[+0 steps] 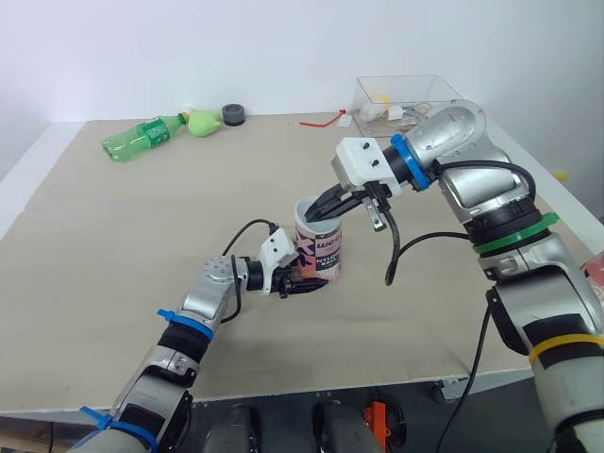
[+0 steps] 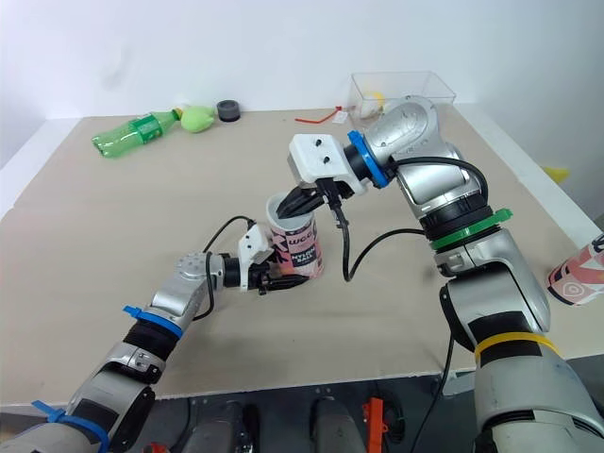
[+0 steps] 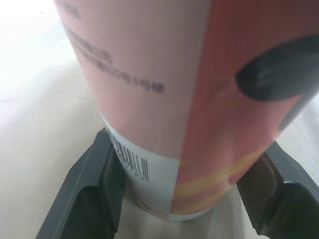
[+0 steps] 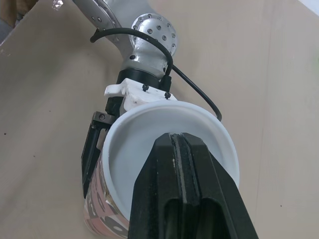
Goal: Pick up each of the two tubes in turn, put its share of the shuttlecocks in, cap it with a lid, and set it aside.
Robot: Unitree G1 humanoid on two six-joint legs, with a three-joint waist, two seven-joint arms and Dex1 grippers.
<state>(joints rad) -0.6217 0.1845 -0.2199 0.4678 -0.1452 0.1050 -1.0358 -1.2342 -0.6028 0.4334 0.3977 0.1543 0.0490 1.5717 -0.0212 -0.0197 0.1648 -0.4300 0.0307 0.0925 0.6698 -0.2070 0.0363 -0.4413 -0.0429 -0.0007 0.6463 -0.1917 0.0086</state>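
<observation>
Left hand [image 1: 300, 283] clamps the tube [image 1: 319, 249]; right hand [image 4: 178, 137], pressed together, sits in its mouth.

Both arms are silver-grey metal. The left pincer [image 1: 300, 285] has black fingers on a white mount [image 1: 276, 250] with dark screws [image 4: 145, 87]. Behind it sit a perforated round joint [image 4: 153, 31], a looping black cable [image 1: 247, 226] and blue zip ties [image 1: 185, 322]. Behind the right pincer [image 4: 182, 142] come a white block [image 1: 363, 162], a blue ring [image 1: 401, 159], a green band [image 1: 517, 229] and a yellow band [image 1: 564, 347].
</observation>
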